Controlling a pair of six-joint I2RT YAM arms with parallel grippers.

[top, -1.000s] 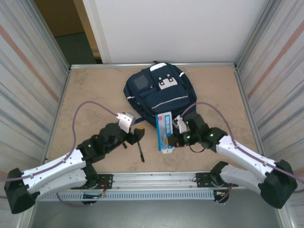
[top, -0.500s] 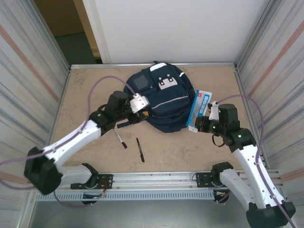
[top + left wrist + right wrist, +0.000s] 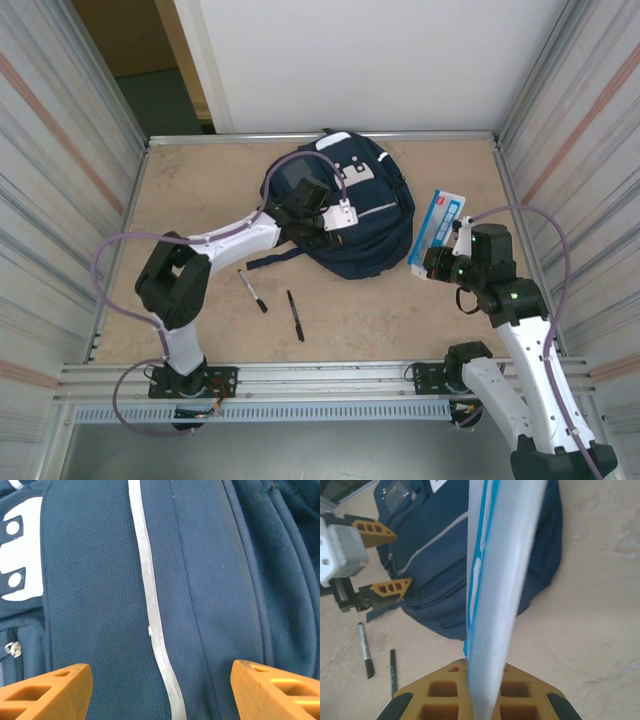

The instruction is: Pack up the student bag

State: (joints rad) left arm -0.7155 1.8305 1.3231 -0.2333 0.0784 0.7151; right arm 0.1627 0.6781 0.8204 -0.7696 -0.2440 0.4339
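The navy student bag [image 3: 350, 215] lies flat at the table's middle back, white patch up. My left gripper [image 3: 338, 216] hovers over its front, open, and its orange fingertips [image 3: 46, 692] stand wide apart above the navy fabric and a reflective stripe [image 3: 150, 605]. Nothing is between them. To the right of the bag, my right gripper [image 3: 432, 262] is shut on a flat blue-and-white book [image 3: 441, 226], held above the table. In the right wrist view the book [image 3: 495, 575] runs edge-on from my right gripper [image 3: 485, 680], with the bag [image 3: 445, 560] and left gripper [image 3: 382, 560] beyond.
A black pen and a white one with a black cap lie on the tan table in front of the bag, also in the right wrist view as pens [image 3: 364, 650] [image 3: 393, 672]. A dark strap [image 3: 275, 258] trails from the bag's left. Metal walls [image 3: 80, 200] enclose the table.
My left gripper has moved from the bag's left side to over its middle front. The right gripper has shifted slightly right and back with the book.
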